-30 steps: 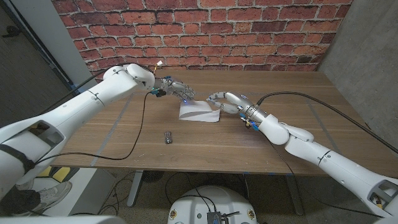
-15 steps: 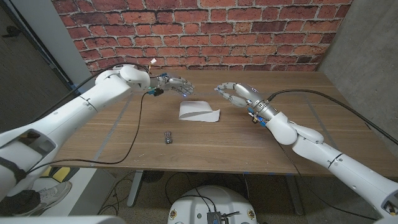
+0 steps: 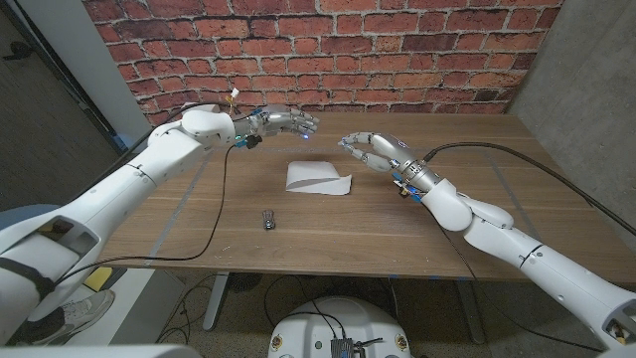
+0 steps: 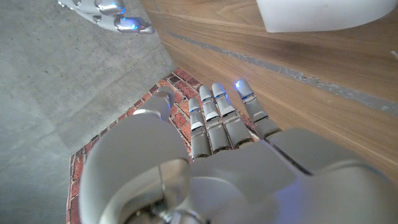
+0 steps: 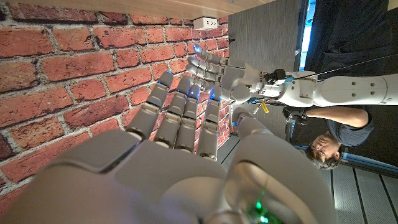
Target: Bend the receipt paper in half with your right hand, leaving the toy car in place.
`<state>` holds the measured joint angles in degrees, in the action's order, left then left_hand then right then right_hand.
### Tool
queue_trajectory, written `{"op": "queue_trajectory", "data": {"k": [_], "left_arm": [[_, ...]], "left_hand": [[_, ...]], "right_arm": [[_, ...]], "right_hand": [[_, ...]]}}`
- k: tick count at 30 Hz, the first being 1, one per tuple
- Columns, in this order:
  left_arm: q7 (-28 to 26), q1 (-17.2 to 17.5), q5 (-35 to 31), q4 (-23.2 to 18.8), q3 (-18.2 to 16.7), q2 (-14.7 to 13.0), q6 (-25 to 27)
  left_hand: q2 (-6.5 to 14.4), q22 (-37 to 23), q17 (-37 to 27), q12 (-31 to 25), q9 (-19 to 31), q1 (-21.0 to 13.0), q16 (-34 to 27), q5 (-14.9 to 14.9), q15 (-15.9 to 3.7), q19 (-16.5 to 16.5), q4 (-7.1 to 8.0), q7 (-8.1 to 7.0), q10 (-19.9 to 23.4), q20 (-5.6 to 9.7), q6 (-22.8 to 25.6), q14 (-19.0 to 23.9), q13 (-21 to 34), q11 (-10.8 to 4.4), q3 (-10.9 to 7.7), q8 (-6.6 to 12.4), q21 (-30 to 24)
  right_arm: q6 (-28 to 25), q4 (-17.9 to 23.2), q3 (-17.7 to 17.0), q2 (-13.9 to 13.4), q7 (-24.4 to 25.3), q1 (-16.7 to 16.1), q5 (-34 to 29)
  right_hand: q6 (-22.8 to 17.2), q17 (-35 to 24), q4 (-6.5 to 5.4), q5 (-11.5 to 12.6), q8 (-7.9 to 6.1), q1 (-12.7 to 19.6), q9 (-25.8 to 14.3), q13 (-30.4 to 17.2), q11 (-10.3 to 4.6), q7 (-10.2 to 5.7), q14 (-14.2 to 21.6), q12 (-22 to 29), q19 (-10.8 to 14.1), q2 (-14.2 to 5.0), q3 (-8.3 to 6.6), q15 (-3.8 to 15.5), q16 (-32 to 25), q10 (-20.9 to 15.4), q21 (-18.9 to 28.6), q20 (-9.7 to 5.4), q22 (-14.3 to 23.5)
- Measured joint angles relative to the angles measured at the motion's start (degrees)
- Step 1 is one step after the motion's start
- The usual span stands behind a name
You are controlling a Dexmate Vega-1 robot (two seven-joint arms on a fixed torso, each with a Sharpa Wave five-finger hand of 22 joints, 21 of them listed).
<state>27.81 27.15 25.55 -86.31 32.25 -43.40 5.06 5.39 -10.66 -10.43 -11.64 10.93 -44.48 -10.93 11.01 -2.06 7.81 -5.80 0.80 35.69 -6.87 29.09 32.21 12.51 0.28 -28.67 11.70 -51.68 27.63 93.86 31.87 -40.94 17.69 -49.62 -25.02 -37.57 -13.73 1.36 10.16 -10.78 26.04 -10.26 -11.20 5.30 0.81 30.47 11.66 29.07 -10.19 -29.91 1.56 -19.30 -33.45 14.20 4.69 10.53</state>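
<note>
The white receipt paper [image 3: 318, 179] lies on the wooden table [image 3: 199, 214] mid-table, one layer folded over the other. Its edge also shows in the left wrist view [image 4: 323, 12]. The small dark toy car [image 3: 267, 220] stands nearer the front edge, left of the paper and apart from it. My right hand [image 3: 370, 151] hovers right of and beyond the paper, fingers apart, holding nothing; its palm shows in the right wrist view [image 5: 180, 143]. My left hand [image 3: 283, 122] hangs above the table behind the paper, fingers spread and empty [image 4: 217, 143].
A red brick wall [image 3: 318, 50] runs behind the table. A person [image 5: 329, 146] is in the right wrist view, beyond my left arm [image 5: 323, 90]. A black cable [image 3: 221, 199] trails from the left arm across the table's left part.
My right hand has risen from above the paper's right end and drawn back to the right. My left hand has risen toward the wall.
</note>
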Motion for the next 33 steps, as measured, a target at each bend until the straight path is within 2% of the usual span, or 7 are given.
{"op": "queue_trajectory", "data": {"k": [7, 12, 16, 21, 27, 30, 33], "left_arm": [[-0.67, 0.75, 0.59, 0.74, -1.07, 0.30, -2.82], [-4.58, 2.40, -1.44, -2.91, -1.53, -1.92, -0.90], [-10.19, 3.70, -5.42, -8.88, -1.60, -4.67, 5.12], [-13.77, 3.89, -8.38, -14.69, -0.65, -6.87, 12.83], [-15.33, 2.54, -10.51, -17.56, 1.22, -7.76, 23.08], [-15.25, 1.42, -11.18, -17.68, 2.34, -7.68, 27.98], [-14.21, -0.67, -11.63, -16.56, 4.18, -6.97, 31.91]], "left_hand": [[1.65, 0.14, -0.12, -0.24, 0.00, 6.58, -0.17, 0.00, 2.00, -0.43, 3.13, 3.19, -0.60, -1.37, 5.40, -0.90, 0.00, 2.29, 1.97, 0.67, 0.65], [1.55, 0.28, -0.12, -1.17, 0.15, 9.56, -0.95, 0.00, 2.22, 1.12, 4.07, 4.25, 1.53, -1.38, 7.97, 1.14, 0.00, 2.64, 2.62, 1.12, 0.65], [1.43, 0.28, -0.12, -1.38, 0.15, 12.01, -1.47, 0.00, 2.68, 2.23, 4.95, 4.43, 2.67, -1.32, 8.10, 2.52, 0.01, 3.47, 3.36, 0.65, 0.66], [0.82, 0.28, -0.12, -1.60, 0.14, 15.69, -1.59, 0.00, 3.83, 2.54, 6.56, 4.18, 2.85, -1.62, 4.22, 2.77, 0.01, 4.95, 4.54, -0.88, 1.10], [-0.68, 0.27, -0.11, 0.00, 0.14, 20.28, -0.12, -0.43, 5.97, 1.82, 8.21, 4.75, -1.47, -3.13, -1.80, -1.29, -0.27, 6.95, 6.19, -1.56, 2.86], [-1.45, 0.27, -0.11, 0.43, -0.02, 22.84, 0.55, -0.86, 7.06, -1.26, 8.99, 5.17, -3.93, -3.92, -4.54, -5.15, -0.41, 7.97, 6.97, -1.55, 4.94], [-1.68, 0.27, 0.01, 0.63, -0.01, 24.45, 0.77, -1.07, 7.36, -3.42, 9.26, 5.36, -6.30, -4.23, -5.69, -8.83, -0.53, 7.46, 7.68, -1.55, 6.55]], "right_arm": [[0.62, -1.21, 1.47, 0.88, -2.60, 1.15, 0.08], [0.73, -2.17, 2.50, 1.42, -4.38, 2.11, 0.16], [0.84, -3.22, 3.58, 1.98, -5.97, 3.08, 0.26], [1.12, -4.12, 4.45, 2.43, -7.22, 3.89, 0.49], [1.57, -4.82, 4.97, 2.69, -7.92, 4.41, 0.77], [1.73, -5.00, 5.02, 2.72, -7.98, 4.51, 0.97], [2.03, -5.06, 4.99, 2.71, -7.97, 4.51, 1.12]], "right_hand": [[0.95, -0.25, -0.01, 0.00, 0.21, 0.30, 0.00, 0.00, -0.99, -0.95, -3.45, -0.45, -2.07, -0.30, -0.30, 0.26, 1.47, 1.45, -0.90, -0.59, 0.00], [1.67, -0.47, -0.06, 0.00, 0.23, 0.53, -0.13, 0.00, -1.28, -1.23, -4.66, -0.66, -2.57, -0.53, -0.35, 0.26, 1.73, 2.39, -1.35, -0.70, 0.00], [1.67, -0.55, -0.06, 0.00, 0.23, 0.54, -0.29, 0.00, -1.21, -1.23, -5.03, -0.66, -2.87, -0.54, -0.35, -0.10, 1.95, 2.46, -1.35, -1.01, 0.00], [1.67, -0.55, -0.06, 0.00, 0.23, 0.99, -0.29, 0.00, -1.21, -1.23, -5.02, -0.66, -3.12, -0.99, -0.35, -0.11, 1.95, 2.46, -1.35, -0.76, -0.01], [1.66, -0.55, -0.07, 0.00, 0.23, 0.73, -0.29, 0.00, -1.21, -1.23, -5.02, -0.66, -3.19, -0.73, -0.35, -0.11, 1.95, 2.46, -1.35, -0.69, -0.01], [1.98, -0.54, -0.07, 0.00, 0.23, 0.57, -0.28, 0.00, -0.95, -0.91, -5.02, -0.66, -3.19, -0.57, -0.35, -0.11, 1.95, 2.20, -1.35, -0.69, -0.01], [1.45, -0.54, -0.14, 0.00, 0.04, 0.26, -0.28, 0.00, -0.04, -0.45, -3.54, -0.11, -2.83, -0.26, -0.27, -0.28, 1.58, 1.25, -1.35, -0.38, -0.01]]}}
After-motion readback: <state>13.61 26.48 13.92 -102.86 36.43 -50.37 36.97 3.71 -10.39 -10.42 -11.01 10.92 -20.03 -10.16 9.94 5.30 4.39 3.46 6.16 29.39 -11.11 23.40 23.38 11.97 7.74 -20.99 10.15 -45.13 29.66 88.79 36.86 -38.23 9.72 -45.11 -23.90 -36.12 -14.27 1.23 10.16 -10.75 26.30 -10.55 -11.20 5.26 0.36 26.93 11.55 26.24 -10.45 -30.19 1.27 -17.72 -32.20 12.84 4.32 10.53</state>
